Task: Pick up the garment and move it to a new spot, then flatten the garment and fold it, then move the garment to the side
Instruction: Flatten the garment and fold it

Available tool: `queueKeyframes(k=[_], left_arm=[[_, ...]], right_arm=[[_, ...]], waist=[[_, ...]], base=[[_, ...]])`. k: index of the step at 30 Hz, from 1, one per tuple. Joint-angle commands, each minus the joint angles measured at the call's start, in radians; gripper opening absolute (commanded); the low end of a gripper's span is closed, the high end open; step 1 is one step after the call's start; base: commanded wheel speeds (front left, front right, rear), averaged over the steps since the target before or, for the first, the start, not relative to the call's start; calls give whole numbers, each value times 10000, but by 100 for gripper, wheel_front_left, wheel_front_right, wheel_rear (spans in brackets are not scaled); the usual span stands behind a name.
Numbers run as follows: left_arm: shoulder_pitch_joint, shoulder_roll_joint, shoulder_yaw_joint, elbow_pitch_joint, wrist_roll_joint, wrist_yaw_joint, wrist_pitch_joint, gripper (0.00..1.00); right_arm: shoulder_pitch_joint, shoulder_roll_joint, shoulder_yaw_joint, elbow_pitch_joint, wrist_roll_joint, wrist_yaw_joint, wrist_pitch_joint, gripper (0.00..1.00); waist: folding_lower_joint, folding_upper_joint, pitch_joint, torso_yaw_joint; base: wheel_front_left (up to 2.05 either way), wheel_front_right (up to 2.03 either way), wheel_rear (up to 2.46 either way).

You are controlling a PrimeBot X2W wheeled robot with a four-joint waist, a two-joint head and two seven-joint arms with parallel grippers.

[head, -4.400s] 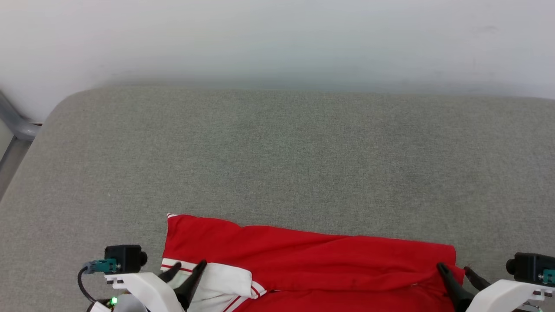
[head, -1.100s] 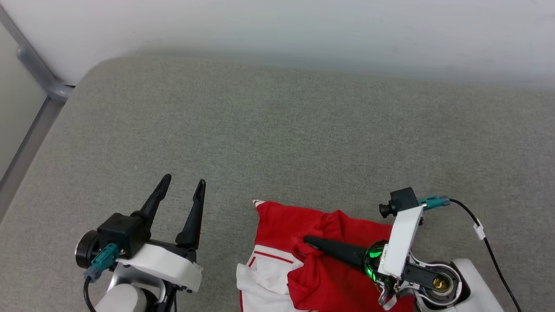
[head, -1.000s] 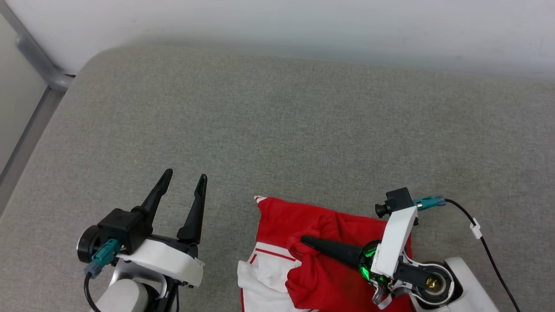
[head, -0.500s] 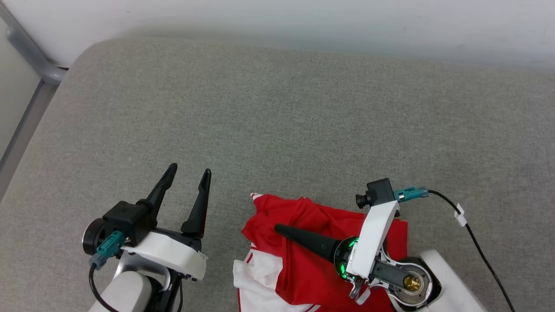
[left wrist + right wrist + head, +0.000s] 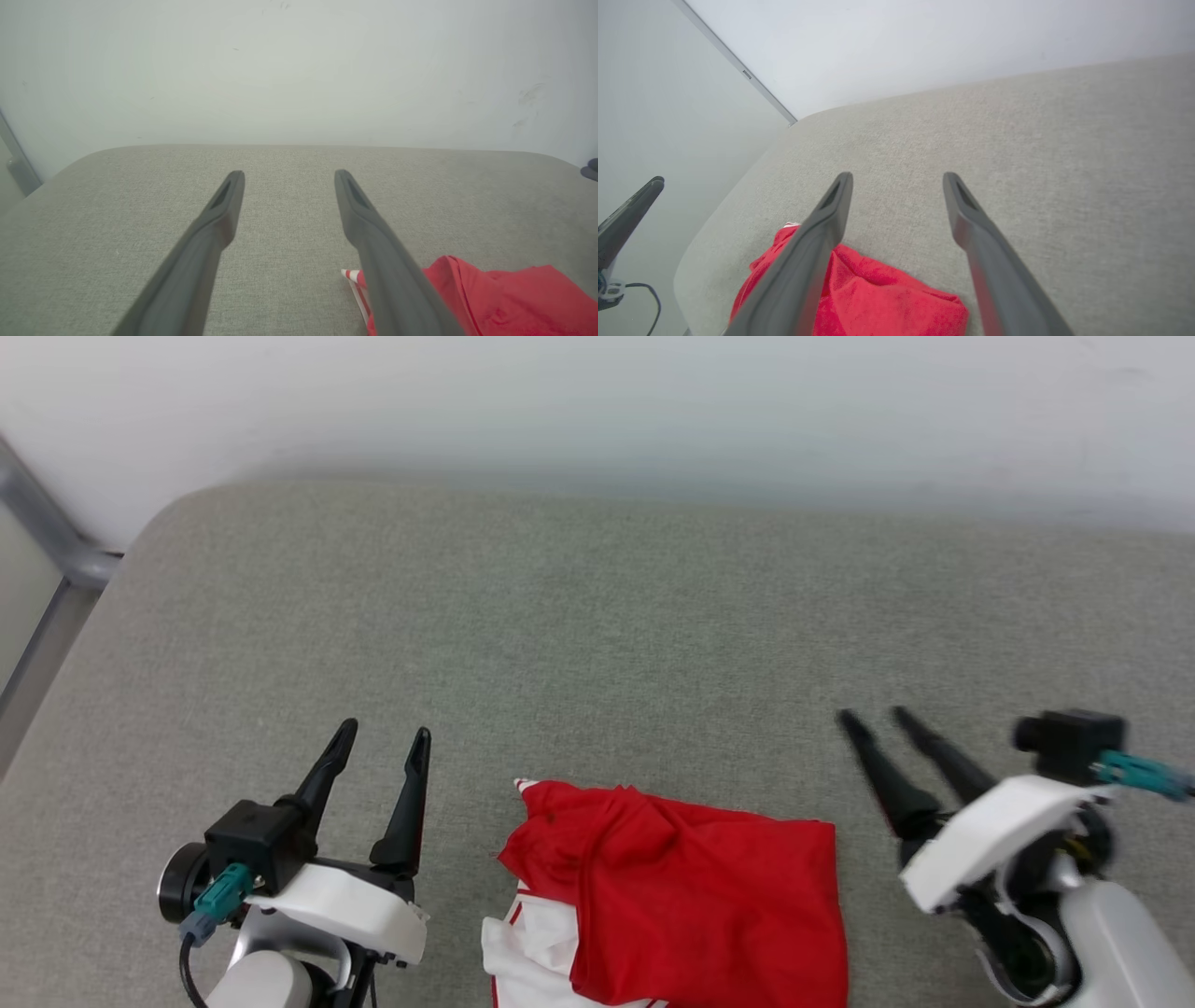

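The garment (image 5: 691,896) lies folded into a red block on the grey cushion, with a white sleeve and red stripe trim poking out at its lower left. Its lettering is hidden. My left gripper (image 5: 383,739) hovers open to the left of the cloth, holding nothing. To the right of the cloth my right gripper (image 5: 873,717) is open and clear of it. The left wrist view has red cloth (image 5: 504,298) at the lower right beyond the open left gripper (image 5: 287,173). Below and left of the open right gripper (image 5: 896,176), the right wrist view shows the garment (image 5: 878,298).
The grey upholstered surface (image 5: 597,635) stretches wide behind the garment up to a pale wall (image 5: 597,401). Its rounded left corner meets a grey metal rail (image 5: 47,541) at the far left.
My right gripper let go of the red cloth, opened and swung away to the right. The bunched cloth stayed down on the cushion. The left gripper stays open; the camera shifted slightly.
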Motion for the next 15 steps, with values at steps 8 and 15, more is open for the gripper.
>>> queueKeyframes(k=[8, 15], left_arm=[[486, 83, 200, -209, 94, 354, -69, 100], [777, 114, 226, -244, 63, 488, -67, 100]], right_arm=[[1388, 771, -2766, -1374, -3729, -4, -1382, 100], [2438, 1144, -3147, -2311, -4726, -4, -1619, 100]], waist=[[0, 0, -510, -384], [0, 0, -892, -529]], base=[[0, 0, 0], [0, 0, 0]])
